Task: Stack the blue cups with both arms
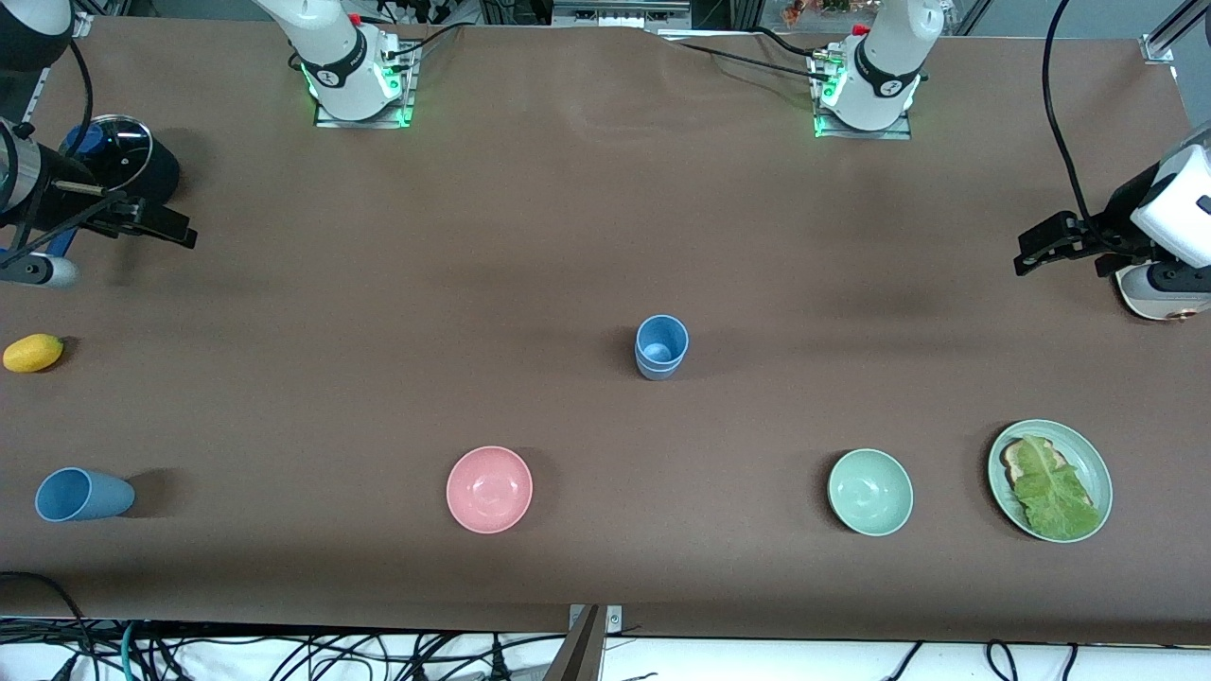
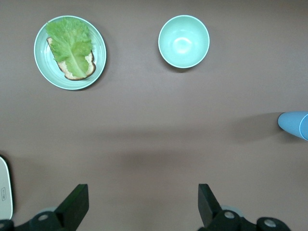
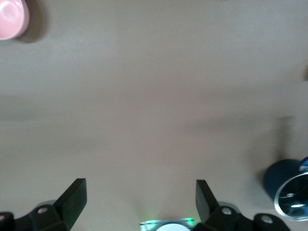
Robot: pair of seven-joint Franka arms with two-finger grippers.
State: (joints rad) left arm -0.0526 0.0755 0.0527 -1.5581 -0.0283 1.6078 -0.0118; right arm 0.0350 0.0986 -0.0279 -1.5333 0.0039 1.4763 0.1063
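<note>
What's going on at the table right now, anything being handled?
Nothing is held. Two blue cups already sit nested mid-table; a third blue cup lies on its side at the right arm's end, near the front camera. The left hand and right hand both hang open over opposite table ends, waiting.

1. We see the left gripper (image 2: 139, 207) open, empty, over bare brown table (image 2: 144, 139).
2. Green bowl (image 2: 184, 41) beside green plate (image 2: 43, 62) holding lettuce-topped bread (image 2: 72, 48).
3. Blue cup (image 2: 294, 125) at frame edge.
</note>
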